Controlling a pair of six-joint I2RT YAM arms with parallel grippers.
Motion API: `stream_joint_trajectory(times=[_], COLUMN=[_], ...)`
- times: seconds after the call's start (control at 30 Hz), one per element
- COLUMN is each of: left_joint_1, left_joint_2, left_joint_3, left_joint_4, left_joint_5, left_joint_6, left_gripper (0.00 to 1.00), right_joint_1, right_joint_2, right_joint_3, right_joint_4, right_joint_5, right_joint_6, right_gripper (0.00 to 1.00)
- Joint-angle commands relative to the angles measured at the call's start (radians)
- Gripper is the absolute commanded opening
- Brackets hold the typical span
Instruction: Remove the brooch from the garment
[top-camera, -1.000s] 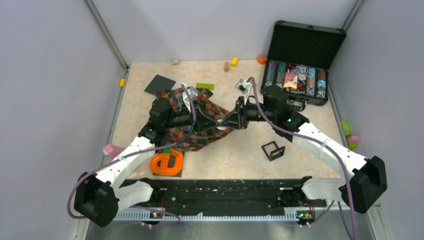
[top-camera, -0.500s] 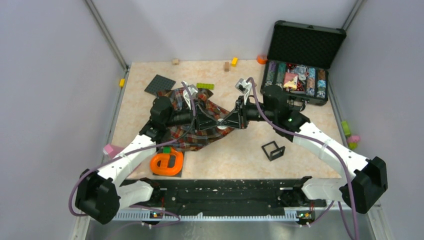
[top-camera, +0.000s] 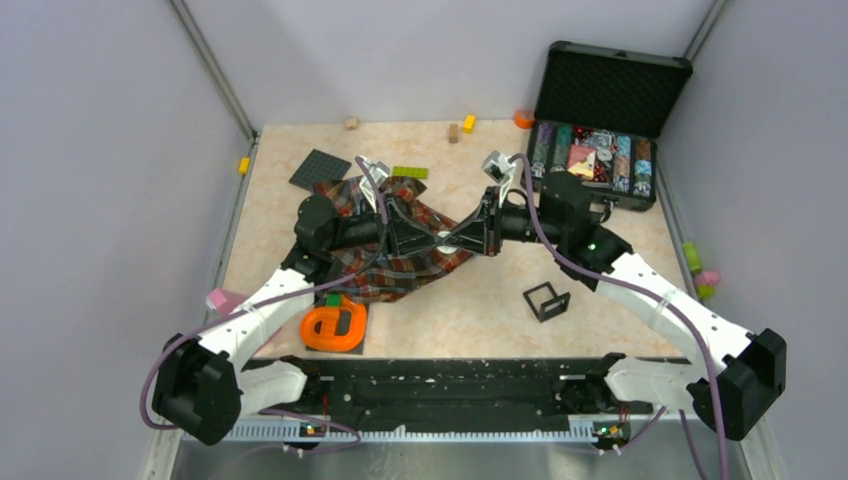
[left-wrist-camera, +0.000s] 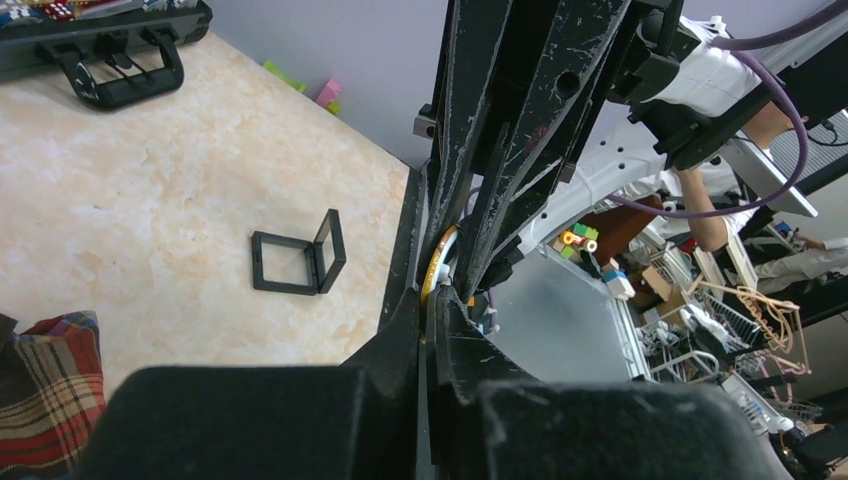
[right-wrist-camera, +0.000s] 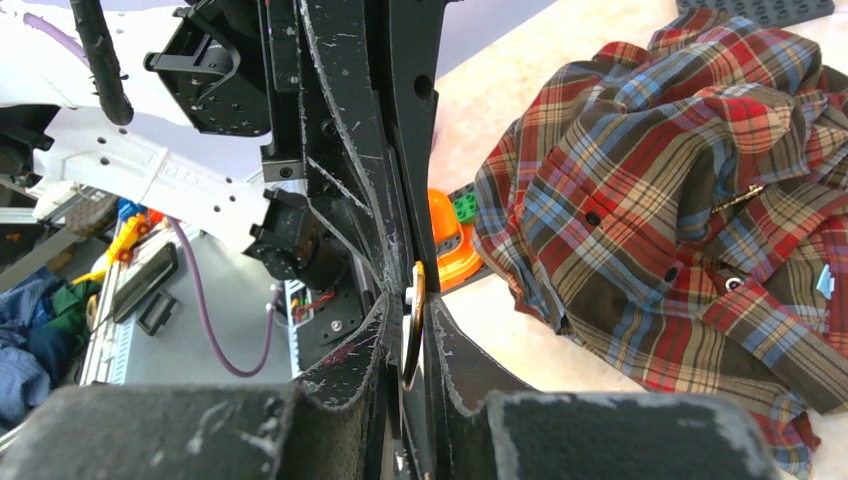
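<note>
Brooch (right-wrist-camera: 412, 318): seen edge-on in both wrist views as a thin pale disc with a gold rim. It was held in the air where the two sets of fingers crossed, clear of the cloth.
Left gripper (left-wrist-camera: 428, 335): fingers narrowed to a thin slit, nipping one rim of the brooch.
Right gripper (right-wrist-camera: 408, 352): fingers closed to the disc's thickness, pinching the brooch from the opposite side.
Arms: stood nose to nose over mid-table with tips overlapping, above the shirt's right edge in the top view.
Shirt (right-wrist-camera: 680, 200): crumpled plaid heap on the table (top-camera: 480, 310), left of centre and partly under the left wrist. It lay below the brooch and apart from it.
Frame (top-camera: 546, 300): small, black and open, on the table near the right arm, well apart from the shirt.
Orange piece (top-camera: 335, 325): near the front edge, just beside the shirt's near hem.
Case (top-camera: 612, 95): open at the far right corner, with rows of chips inside.
Grey plate (top-camera: 320, 168): flat at the shirt's far left corner. Whether they touched could not be told.
Green brick (top-camera: 410, 172): just beyond the shirt's far edge.
</note>
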Motion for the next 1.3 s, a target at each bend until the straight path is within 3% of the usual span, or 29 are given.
stream_joint_trajectory(times=[0.0,0.3,0.4,0.5,0.8,1.17,1.27], left_joint_1=[-0.011,-0.008,-0.005,-0.001,-0.001,0.000,0.000], left_joint_2=[-0.046,-0.096,-0.106,-0.111,-0.102,-0.149,-0.154], left_joint_3=[-0.004,-0.022,-0.027,-0.028,-0.015,-0.045,-0.049], left_joint_4=[0.088,0.083,0.079,0.077,0.083,0.169,0.166], left_joint_5=[-0.033,-0.021,-0.020,-0.025,-0.010,0.015,0.012], left_joint_6=[-0.008,0.012,0.008,0.006,0.007,-0.028,-0.026], left_gripper=[0.07,0.20,0.15,0.00,0.00,0.27,0.27], right_joint_1=[0.023,0.021,0.016,0.005,-0.004,-0.037,-0.046], right_joint_2=[-0.011,-0.001,-0.001,-0.003,0.011,0.012,0.010], right_joint_3=[-0.008,0.021,0.026,0.030,0.037,0.039,0.036], right_joint_4=[0.028,-0.001,-0.004,-0.006,0.000,0.037,0.041], right_joint_5=[-0.006,0.012,0.011,0.002,-0.037,-0.045,-0.052], right_joint_6=[0.021,0.053,0.067,0.085,0.096,0.137,0.147], right_gripper=[0.00,0.00,0.00,0.00,0.00,0.00,0.00])
